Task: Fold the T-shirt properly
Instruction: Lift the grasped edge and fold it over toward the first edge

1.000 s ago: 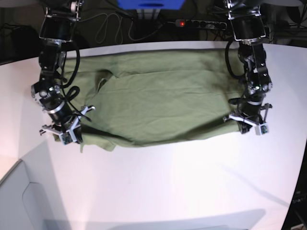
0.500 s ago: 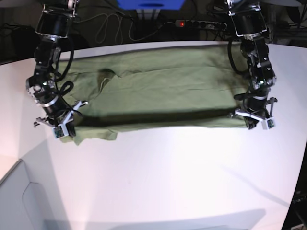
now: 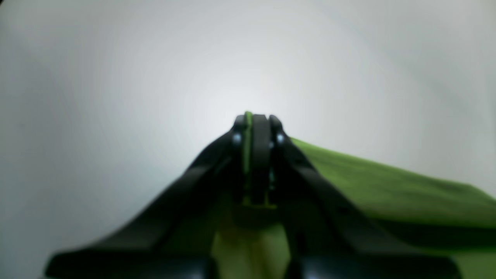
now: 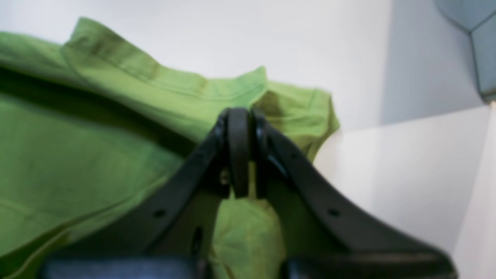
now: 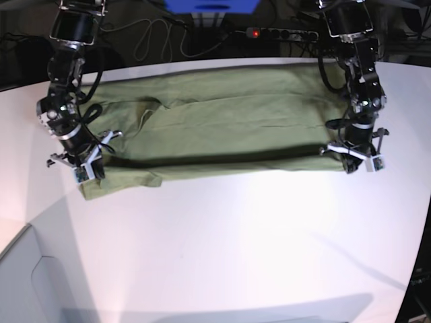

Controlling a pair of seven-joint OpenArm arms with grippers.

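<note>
The olive-green T-shirt (image 5: pixel 222 128) lies spread across the far half of the white table, its near edge lifted and carried back over the body. My left gripper (image 5: pixel 355 163) is at the base view's right, shut on the shirt's near corner; a thin strip of green cloth (image 3: pixel 248 143) shows between its pads. My right gripper (image 5: pixel 86 172) is at the base view's left, shut on the T-shirt (image 4: pixel 116 116) by the sleeve side, with fabric bunched under its fingers (image 4: pixel 238 155).
A power strip (image 5: pixel 279 32) and cables lie behind the table's far edge. A grey panel (image 5: pixel 27 282) sits at the near left corner. The white table (image 5: pixel 236 249) stretches bare toward the near edge.
Both grippers have moved toward the far side, carrying the shirt's near edge with them. The visible band of shirt has become narrower front to back.
</note>
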